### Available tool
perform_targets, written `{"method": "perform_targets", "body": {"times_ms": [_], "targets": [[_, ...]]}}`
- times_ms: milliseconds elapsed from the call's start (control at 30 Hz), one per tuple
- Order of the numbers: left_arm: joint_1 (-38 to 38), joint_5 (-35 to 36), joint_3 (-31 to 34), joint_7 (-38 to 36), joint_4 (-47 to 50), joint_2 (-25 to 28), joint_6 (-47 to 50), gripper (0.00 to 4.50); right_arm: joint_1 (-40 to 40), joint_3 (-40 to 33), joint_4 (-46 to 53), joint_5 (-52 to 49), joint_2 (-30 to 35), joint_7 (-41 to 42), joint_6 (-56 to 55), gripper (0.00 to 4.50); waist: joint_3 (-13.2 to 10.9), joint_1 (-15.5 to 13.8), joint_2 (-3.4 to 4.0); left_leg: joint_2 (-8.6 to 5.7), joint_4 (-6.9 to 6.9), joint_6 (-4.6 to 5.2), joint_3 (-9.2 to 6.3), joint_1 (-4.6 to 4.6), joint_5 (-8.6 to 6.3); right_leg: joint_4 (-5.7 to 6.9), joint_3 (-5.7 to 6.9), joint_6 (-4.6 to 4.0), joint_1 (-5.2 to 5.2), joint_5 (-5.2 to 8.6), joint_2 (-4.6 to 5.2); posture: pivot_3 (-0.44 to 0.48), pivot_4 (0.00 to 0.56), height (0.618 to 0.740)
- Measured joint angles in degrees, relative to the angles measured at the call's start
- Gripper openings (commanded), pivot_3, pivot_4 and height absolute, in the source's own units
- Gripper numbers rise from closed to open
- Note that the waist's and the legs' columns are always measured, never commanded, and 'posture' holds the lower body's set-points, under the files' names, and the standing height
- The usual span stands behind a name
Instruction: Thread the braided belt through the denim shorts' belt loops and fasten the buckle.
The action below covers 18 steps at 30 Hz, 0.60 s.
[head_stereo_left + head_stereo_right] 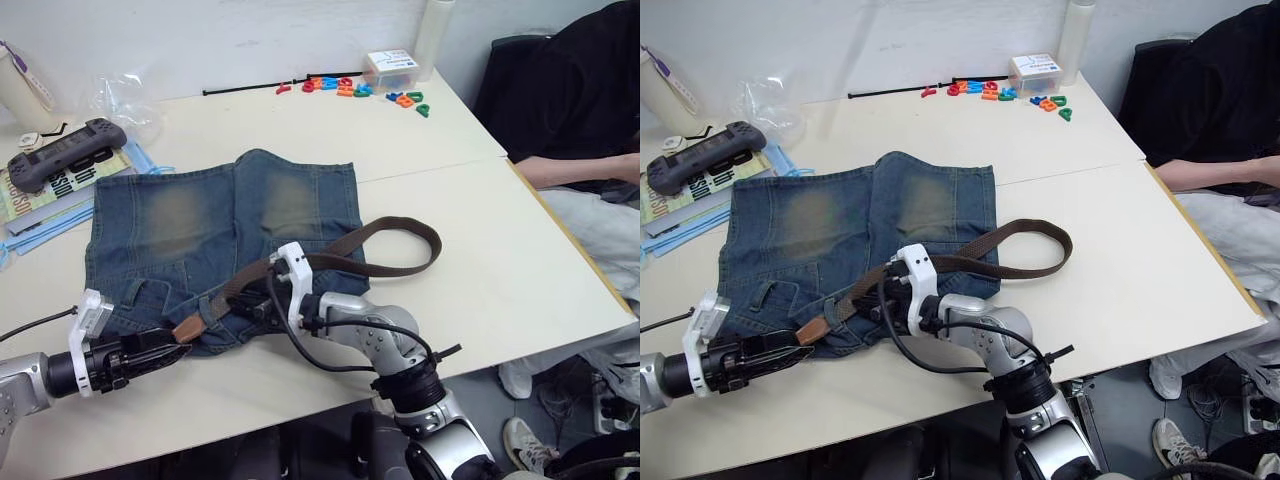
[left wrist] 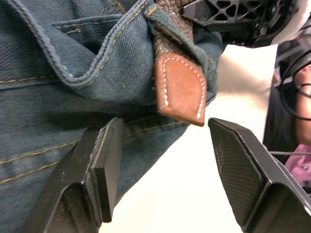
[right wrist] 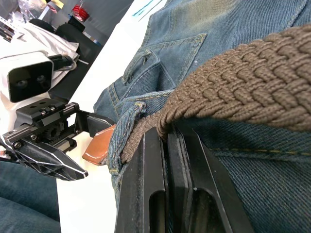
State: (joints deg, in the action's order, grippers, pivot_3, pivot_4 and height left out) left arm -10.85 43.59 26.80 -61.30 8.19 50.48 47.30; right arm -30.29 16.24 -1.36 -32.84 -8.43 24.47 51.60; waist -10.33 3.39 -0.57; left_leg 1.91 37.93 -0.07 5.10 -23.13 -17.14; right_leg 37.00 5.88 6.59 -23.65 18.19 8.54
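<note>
Both eye views look down and forward from the head over the tabletop (image 1: 520, 260), taking in the shorts (image 1: 200, 240) near its front edge and both arms; the two differ by a slight sideways offset. The left wrist view looks closely along the left claw (image 2: 163, 160) at the belt (image 2: 181, 90) tip. The right wrist view sits against the belt, facing the left claw, sharing that tip.
</note>
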Motion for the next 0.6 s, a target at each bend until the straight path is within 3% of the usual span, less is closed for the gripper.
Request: {"method": "perform_targets", "body": {"times_ms": [333,600], "targets": [[1.79,11.3,4.8,4.26,0.72,-1.06,13.49,3.1,0.03,-0.57,0.37,0.12,0.02,0.26,-0.1,0.0,0.0,0.05,-0.01,0.0,0.0,0.0,0.01,0.0,0.0,0.0,-0.01,0.0,0.0,0.0,0.01,0.0,0.15,0.703],[-2.03,11.48,5.88,3.89,2.46,-0.68,13.98,3.1,0.04,-0.6,0.54,0.16,0.02,0.26,-0.1,0.0,0.0,-0.11,-0.01,0.0,0.0,-0.03,0.01,0.0,-0.02,-0.05,-0.02,0.0,-0.02,0.0,0.03,0.0,0.15,0.703]]}}
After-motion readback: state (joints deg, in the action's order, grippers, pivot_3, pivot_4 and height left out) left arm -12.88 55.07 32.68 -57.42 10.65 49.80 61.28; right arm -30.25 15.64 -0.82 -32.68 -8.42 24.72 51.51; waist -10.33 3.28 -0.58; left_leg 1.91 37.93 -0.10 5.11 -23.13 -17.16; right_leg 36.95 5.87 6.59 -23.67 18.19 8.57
